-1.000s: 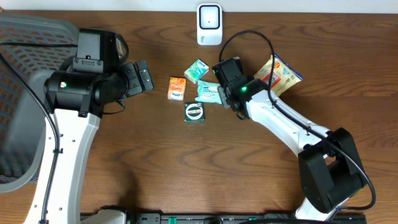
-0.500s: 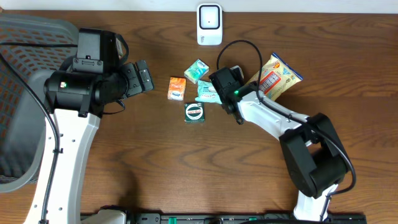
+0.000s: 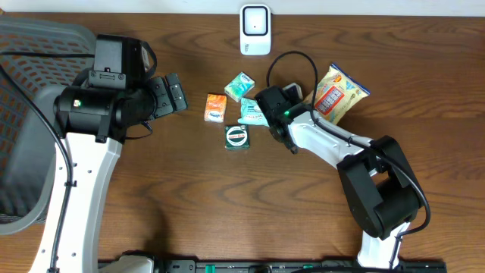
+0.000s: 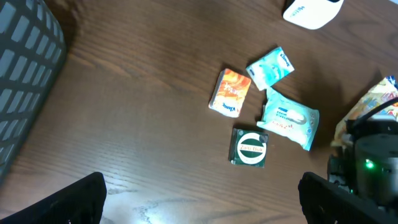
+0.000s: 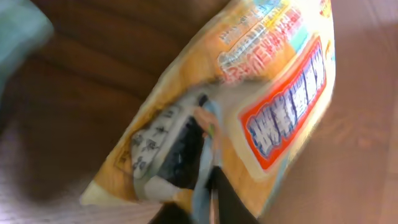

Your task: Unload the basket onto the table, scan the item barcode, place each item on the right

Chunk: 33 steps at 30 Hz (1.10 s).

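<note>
Snack packet, by the far edge of the table, right of centre: right gripper, wide a second ago, now pinched shut on its end, apparently ready to lift toward the scanner; left gripper spread wide, empty.

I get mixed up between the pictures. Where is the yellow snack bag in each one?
Overhead: bag upper right.
Left wrist: bag at right edge, cut off.
Right wrist: bag fills the picture, blurry.
Landmark: big teal pack, left of the bag overhead and in left wrist.
</note>
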Motion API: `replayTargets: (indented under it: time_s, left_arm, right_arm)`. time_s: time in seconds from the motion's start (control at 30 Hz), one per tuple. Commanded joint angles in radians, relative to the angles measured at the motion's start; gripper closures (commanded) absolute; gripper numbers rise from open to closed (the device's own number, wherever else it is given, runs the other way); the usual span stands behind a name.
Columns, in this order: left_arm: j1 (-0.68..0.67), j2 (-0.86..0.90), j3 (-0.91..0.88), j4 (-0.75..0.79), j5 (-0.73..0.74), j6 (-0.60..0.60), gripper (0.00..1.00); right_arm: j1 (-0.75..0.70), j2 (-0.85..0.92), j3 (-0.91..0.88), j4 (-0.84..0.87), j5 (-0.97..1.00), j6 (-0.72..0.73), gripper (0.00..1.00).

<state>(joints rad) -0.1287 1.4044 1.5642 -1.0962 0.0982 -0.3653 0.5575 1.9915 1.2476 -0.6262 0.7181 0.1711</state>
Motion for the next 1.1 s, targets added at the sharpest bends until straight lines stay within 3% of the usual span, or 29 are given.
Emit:
replayTargets:
  time_s: [0.0,0.17,0.5,0.9,1.0,1.07]
  left_arm:
    - [0.004,0.0,0.012,-0.003,-0.006,0.006,0.02]
    - [0.004,0.0,0.012,-0.003,-0.006,0.006,0.02]
    - [0.004,0.0,0.012,-0.003,-0.006,0.006,0.02]
    - [0.004,0.0,0.012,-0.003,-0.006,0.006,0.02]
    - [0.004,0.0,0.012,-0.003,-0.006,0.006,0.02]
    - [0.004,0.0,0.012,-0.003,-0.006,0.006,0.02]
  right_arm:
    - [0.0,0.003,-0.002,-0.058,0.026,0.143,0.98]
    - [-0.011,-0.011,-0.002,-0.209,-0.074,0.287,0.99]
    - [-0.114,-0.047,-0.002,-0.456,-0.071,0.323,0.99]
    - [-0.357,-0.126,0.01,-0.488,-0.04,0.348,0.99]
    - [-0.367,-0.159,0.03,-0.469,-0.04,0.348,0.89]
    - [-0.365,-0.184,0.045,-0.456,-0.041,0.348,0.71]
